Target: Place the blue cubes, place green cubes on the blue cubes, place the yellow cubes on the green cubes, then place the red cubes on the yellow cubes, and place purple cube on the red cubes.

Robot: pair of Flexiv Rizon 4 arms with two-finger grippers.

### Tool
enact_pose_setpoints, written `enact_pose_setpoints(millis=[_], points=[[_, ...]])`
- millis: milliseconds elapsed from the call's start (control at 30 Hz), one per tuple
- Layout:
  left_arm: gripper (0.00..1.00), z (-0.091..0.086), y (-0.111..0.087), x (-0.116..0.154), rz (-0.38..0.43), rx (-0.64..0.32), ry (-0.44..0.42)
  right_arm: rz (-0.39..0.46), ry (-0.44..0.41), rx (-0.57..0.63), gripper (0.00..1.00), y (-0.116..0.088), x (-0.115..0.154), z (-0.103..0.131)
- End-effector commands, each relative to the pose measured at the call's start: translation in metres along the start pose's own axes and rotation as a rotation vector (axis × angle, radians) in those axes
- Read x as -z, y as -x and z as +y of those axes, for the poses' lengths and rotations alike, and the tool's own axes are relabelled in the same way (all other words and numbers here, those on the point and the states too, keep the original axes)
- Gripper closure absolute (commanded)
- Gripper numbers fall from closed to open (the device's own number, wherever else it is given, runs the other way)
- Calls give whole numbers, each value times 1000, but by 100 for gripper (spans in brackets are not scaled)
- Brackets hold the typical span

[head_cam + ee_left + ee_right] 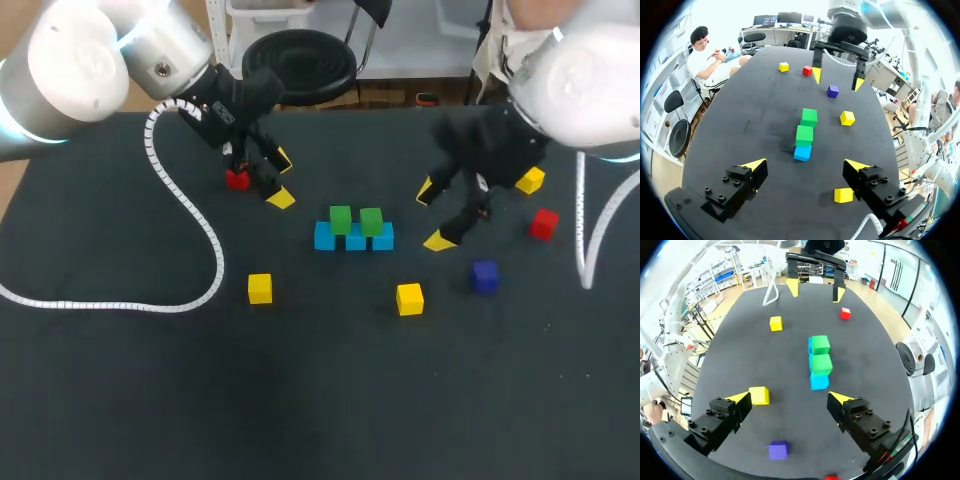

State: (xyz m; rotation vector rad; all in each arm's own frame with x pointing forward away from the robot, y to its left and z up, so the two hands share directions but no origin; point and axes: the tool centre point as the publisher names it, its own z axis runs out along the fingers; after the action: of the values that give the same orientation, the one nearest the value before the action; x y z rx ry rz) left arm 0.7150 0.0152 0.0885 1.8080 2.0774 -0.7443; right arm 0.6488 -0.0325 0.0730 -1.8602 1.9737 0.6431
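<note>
Two green cubes (340, 218) sat on the blue cubes (324, 237) at centre frame. The nearest yellow cube (409, 298) lay loose below them, probably light, rigid, slick: pinch opposite flat faces. Left gripper (276, 180) and right gripper (434, 215) both gaped wide, empty.

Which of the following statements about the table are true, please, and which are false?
1. Two green cubes sit on the row of blue cubes. True.
2. One of the yellow cubes sits on the green cubes. False: all three lie on the table.
3. The left hand is shut on a red cube. False: it is open, and the red cube lies beside it.
4. The purple cube lies on the table near the open right hand. True.
</note>
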Motion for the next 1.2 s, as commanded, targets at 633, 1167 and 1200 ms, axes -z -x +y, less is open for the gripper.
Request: enact_pose_setpoints(millis=[633, 1167, 1200], points=[[0, 0, -1, 0, 0, -2, 0, -1, -84, 0, 0, -2, 6, 17], [0, 0, -1, 0, 0, -2, 0, 61, -12, -68, 0, -16, -12, 83], [0, 0, -1, 0, 0, -2, 0, 61, -10, -68, 0, -17, -11, 86]])
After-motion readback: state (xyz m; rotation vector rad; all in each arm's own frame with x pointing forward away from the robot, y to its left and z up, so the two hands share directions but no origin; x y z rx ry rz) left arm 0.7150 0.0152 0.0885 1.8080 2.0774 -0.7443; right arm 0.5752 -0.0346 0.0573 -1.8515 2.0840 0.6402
